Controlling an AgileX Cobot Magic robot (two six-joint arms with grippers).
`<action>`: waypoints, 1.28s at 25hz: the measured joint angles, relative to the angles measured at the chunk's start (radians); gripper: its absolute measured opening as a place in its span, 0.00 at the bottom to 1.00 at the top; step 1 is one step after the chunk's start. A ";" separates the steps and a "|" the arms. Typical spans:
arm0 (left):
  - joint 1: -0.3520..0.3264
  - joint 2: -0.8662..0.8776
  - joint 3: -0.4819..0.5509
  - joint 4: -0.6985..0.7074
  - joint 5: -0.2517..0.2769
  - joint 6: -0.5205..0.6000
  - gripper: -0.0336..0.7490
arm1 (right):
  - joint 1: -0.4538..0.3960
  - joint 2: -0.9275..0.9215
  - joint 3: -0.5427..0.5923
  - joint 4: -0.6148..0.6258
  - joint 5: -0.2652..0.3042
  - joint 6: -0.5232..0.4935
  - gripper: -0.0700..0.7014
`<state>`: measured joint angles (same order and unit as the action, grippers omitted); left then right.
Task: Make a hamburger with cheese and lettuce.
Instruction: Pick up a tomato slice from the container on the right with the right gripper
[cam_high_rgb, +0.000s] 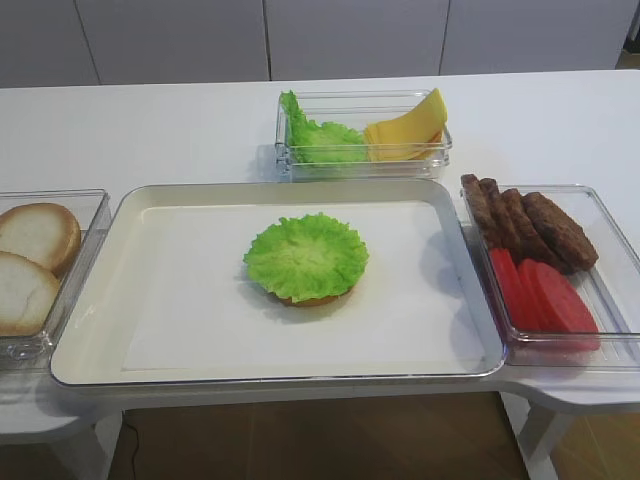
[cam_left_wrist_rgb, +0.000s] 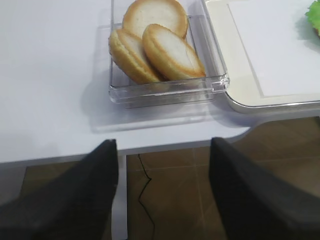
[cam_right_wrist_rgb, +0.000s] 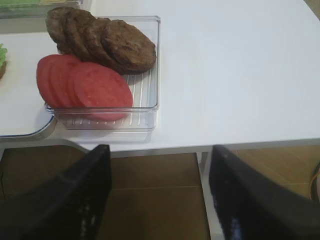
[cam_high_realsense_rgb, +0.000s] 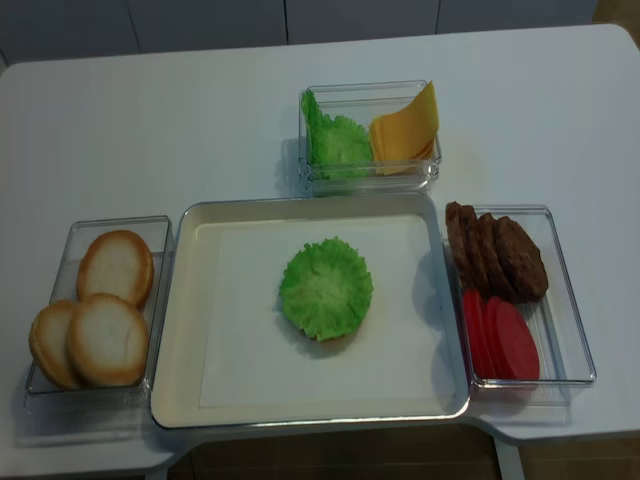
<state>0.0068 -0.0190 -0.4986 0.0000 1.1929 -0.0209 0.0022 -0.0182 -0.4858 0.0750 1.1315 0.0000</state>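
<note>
We find no legible brand, label or writing on any item. The hamburger (cam_high_rgb: 307, 262) sits approx. centre of the tray (cam_high_rgb: 150, 205) on white paper: tan bun base, mostly hidden, under a wider frilly green leaf. More lettuce (cam_high_rgb: 318, 138) stands in the rear clear box (cam_high_rgb: 362, 165), left side; the cheese (cam_high_rgb: 405, 130), fanned yellow-orange slices, leans beside it, right side. Patties (cam_right_wrist_rgb: 102, 42) and red discs (cam_right_wrist_rgb: 82, 86) share the right box; plain buns (cam_left_wrist_rgb: 155, 42) fill the left box. Right gripper (cam_right_wrist_rgb: 159, 192) hangs above table level, jaws wide apart, nothing held. Left gripper (cam_left_wrist_rgb: 162, 192) likewise spread, apparently empty, though its fingertips are blurred.
</note>
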 joint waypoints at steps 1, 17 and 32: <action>0.000 0.000 0.000 0.000 0.000 0.000 0.59 | 0.000 0.000 0.000 0.000 0.000 0.000 0.69; 0.000 0.000 0.000 0.000 0.000 0.000 0.59 | 0.000 0.000 0.000 0.000 0.000 0.000 0.69; 0.000 0.000 0.000 0.000 0.000 0.000 0.59 | 0.000 0.000 0.000 0.000 0.000 -0.005 0.69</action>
<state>0.0068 -0.0190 -0.4986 0.0000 1.1929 -0.0209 0.0022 -0.0182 -0.4858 0.0750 1.1315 -0.0053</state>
